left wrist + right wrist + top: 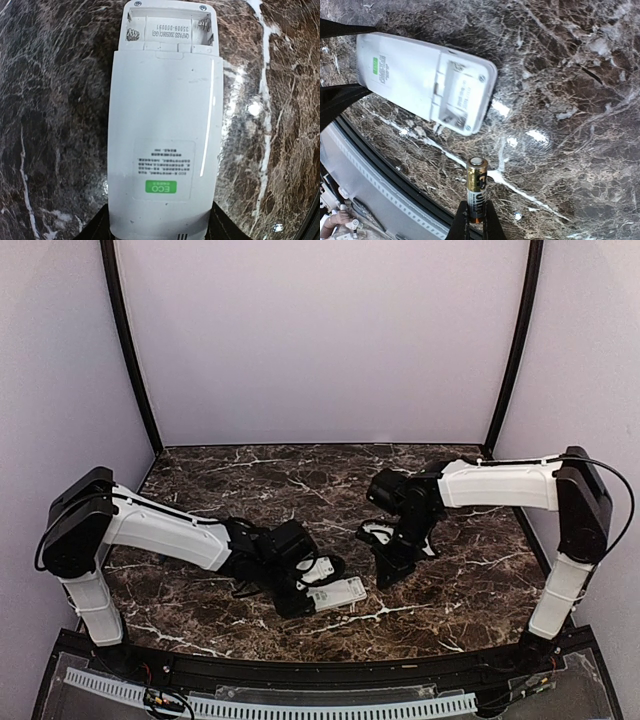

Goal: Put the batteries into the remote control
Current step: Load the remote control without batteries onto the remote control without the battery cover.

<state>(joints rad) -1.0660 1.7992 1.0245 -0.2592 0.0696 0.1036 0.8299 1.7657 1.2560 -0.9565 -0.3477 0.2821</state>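
Rising from its base at the near left, the left arm reaches over the dark brown, white-veined marble tabletop (300, 480), and its left gripper (315, 585) points steeply down, near the near centre. Its jaws stand about half open and press on the two long edges of the flat white rectangular remote control (338, 594). The handset is back side up, with a green label at the held end. The open battery compartment (170, 30), coil springs showing, is at the free end, which points right. Just beyond that end and a little farther back, the right arm folds in from the far right and bends down at the wrist. The right gripper (476, 220) hangs over the tabletop, apart from the remote. Its jaws are narrow, pinching the lower end of a gold-and-black cylindrical battery (476, 187), which stands upright between them.
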